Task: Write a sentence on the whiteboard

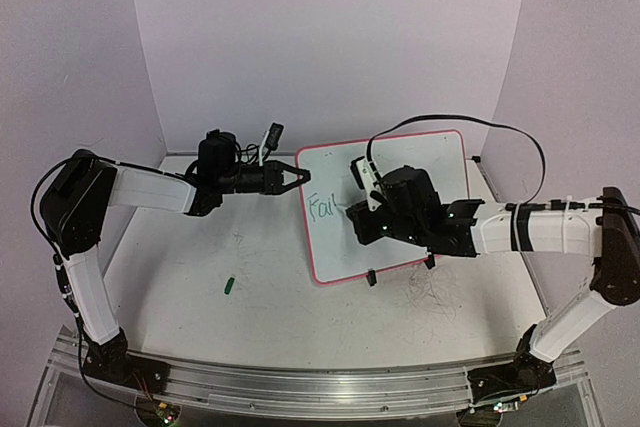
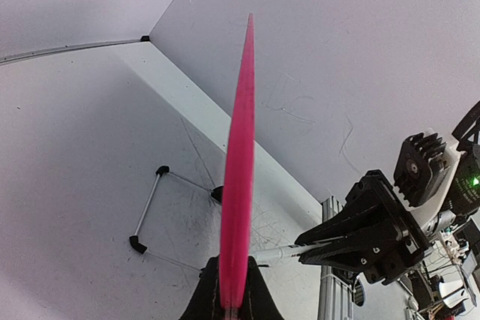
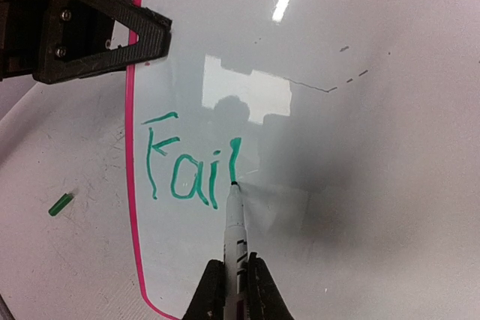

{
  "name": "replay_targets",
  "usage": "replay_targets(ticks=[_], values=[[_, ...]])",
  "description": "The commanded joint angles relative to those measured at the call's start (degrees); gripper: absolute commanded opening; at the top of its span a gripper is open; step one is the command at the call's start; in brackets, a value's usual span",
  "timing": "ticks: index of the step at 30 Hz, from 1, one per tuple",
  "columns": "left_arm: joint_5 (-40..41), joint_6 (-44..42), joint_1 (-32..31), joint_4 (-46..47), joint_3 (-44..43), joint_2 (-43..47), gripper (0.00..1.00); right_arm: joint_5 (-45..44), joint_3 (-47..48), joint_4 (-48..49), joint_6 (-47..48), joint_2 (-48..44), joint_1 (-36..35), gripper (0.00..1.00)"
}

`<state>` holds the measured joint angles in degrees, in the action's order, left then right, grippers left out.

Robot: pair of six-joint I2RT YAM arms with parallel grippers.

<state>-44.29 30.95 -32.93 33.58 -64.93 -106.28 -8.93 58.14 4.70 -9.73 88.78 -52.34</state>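
White and scuffed, the surface (image 1: pixel 250 267) carries the whiteboard (image 1: pixel 420 159), which lies right of centre, turned at an angle. Its pink frame shows edge-on in the left wrist view. The left claw (image 1: pixel 300 176) is clamped on that frame at the board's upper left corner, steadying it. The right claw (image 3: pixel 234 279) is closed round a white marker (image 3: pixel 235 222), whose green tip touches the board at the foot of an upright stroke. The sentence (image 3: pixel 191 170) reads "Fai" plus that one stroke, likely an "l", near the board's left edge. I judge the task barely begun: the first word is unfinished and the board to its right is bare. A small green piece (image 1: pixel 229 285), probably the marker's cap, lies on the surface well apart from the board.
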Motion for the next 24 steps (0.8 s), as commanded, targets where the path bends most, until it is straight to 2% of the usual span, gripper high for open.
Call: replay_targets(ticks=[1,11,17,24], values=[[0.2,-0.4,-0.8,-0.7,-2.4,-0.5,0.00,-0.7,-2.1,-1.3,-1.5,-1.5,0.4,0.00],[0.1,-0.4,-0.9,-0.7,-2.4,-0.5,0.00,-0.6,-3.6,-1.4,-2.1,-2.0,0.4,0.00],[0.2,-0.5,-0.9,-0.7,-1.9,-0.4,0.00,-4.6,-1.9,-1.6,-1.8,-3.6,0.4,0.00],[0.3,-0.5,-0.9,-0.8,-1.7,-0.2,0.00,0.5,-0.2,0.7,0.1,-4.8,0.4,0.00]])
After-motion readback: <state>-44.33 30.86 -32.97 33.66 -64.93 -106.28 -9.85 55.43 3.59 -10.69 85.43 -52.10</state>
